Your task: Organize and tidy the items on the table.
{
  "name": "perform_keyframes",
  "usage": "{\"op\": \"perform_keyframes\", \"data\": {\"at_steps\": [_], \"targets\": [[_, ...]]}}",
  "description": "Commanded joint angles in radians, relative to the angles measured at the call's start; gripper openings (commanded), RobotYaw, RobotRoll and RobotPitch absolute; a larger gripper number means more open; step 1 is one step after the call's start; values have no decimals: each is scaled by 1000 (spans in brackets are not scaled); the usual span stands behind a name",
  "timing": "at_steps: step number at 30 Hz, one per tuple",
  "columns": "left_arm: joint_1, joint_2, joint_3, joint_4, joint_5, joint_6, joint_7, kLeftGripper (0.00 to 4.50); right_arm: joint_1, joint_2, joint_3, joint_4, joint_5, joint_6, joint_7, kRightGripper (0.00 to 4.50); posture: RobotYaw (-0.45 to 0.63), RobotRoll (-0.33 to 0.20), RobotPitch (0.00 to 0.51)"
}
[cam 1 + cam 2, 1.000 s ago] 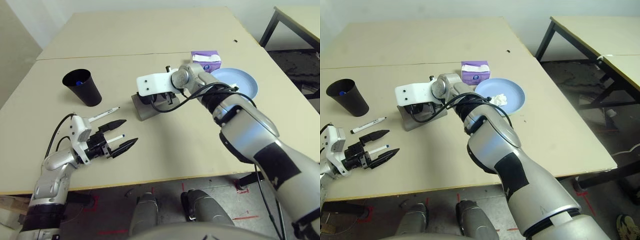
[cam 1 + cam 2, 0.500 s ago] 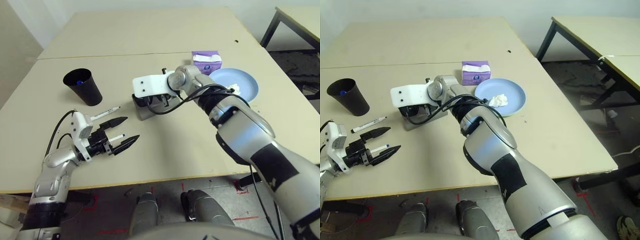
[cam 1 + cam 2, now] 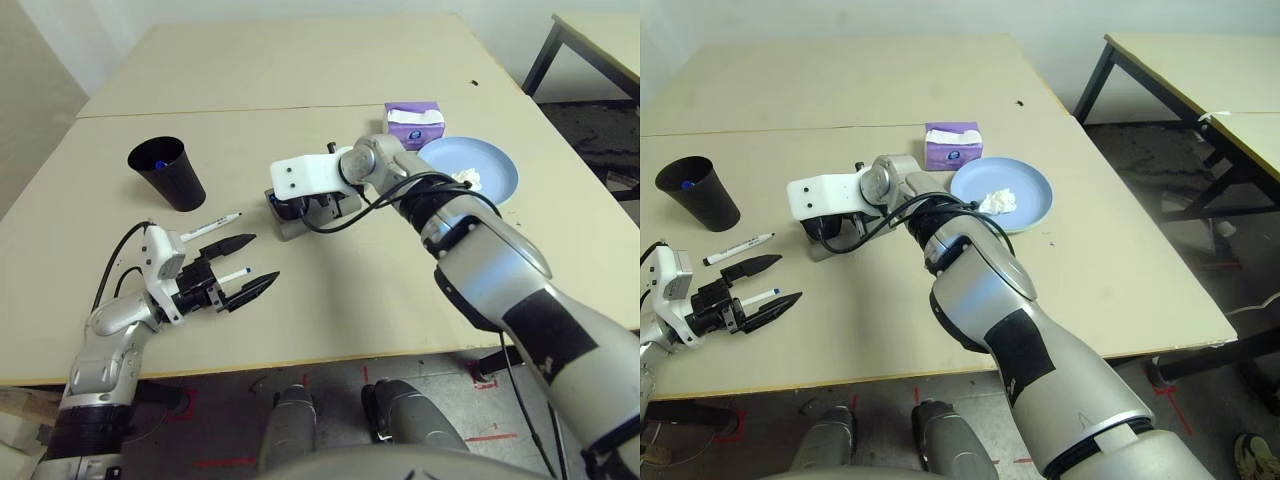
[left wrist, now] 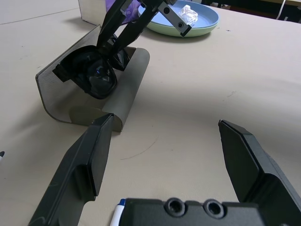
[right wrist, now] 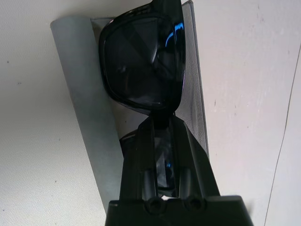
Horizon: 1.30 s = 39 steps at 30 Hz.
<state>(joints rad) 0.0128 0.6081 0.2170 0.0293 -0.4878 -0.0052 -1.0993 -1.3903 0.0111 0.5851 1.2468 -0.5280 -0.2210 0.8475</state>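
Observation:
My right gripper (image 5: 161, 123) is shut on the black sunglasses (image 5: 136, 66) at their bridge. It holds them inside the curve of the open grey glasses case (image 3: 287, 226), mid-table; the left wrist view shows the sunglasses (image 4: 96, 77) against the case (image 4: 127, 92). My left gripper (image 3: 258, 262) rests open near the front left. A white marker (image 3: 233, 275) lies between its fingers. A black-capped marker (image 3: 212, 226) lies just beyond it. The black cup (image 3: 168, 175) stands at the left with something blue inside. The crumpled tissue (image 3: 468, 178) lies on the blue plate (image 3: 495, 160), whose underside shows a green rim (image 4: 188, 32).
A purple tissue box (image 3: 413, 122) stands behind the plate. A second table (image 3: 1200, 70) with black legs stands off to the right. Bare tabletop (image 3: 360, 290) lies between the case and the front edge.
My right gripper, with the sunglasses, shifted slightly left and then a little back at the case. The left gripper stays open in the same spot.

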Motion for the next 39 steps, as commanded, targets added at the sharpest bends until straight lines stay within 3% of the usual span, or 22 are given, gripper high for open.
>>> {"op": "perform_keyframes", "data": {"at_steps": [1,13,24,39], "targets": [[15,3,-2,-4,1,1,-2,4500,32,-3,17,5,-24,7,21,155,2,0,145],[42,22,20,-24,-4,8,6,4500,76,-5,39,-12,-40,30,101,147,20,0,155],[52,19,12,-99,-18,61,42,4500,82,4,27,-9,-49,74,30,147,15,0,157],[52,12,-2,-80,-8,43,33,4500,89,23,-1,-5,-35,169,0,136,18,0,152]]}}
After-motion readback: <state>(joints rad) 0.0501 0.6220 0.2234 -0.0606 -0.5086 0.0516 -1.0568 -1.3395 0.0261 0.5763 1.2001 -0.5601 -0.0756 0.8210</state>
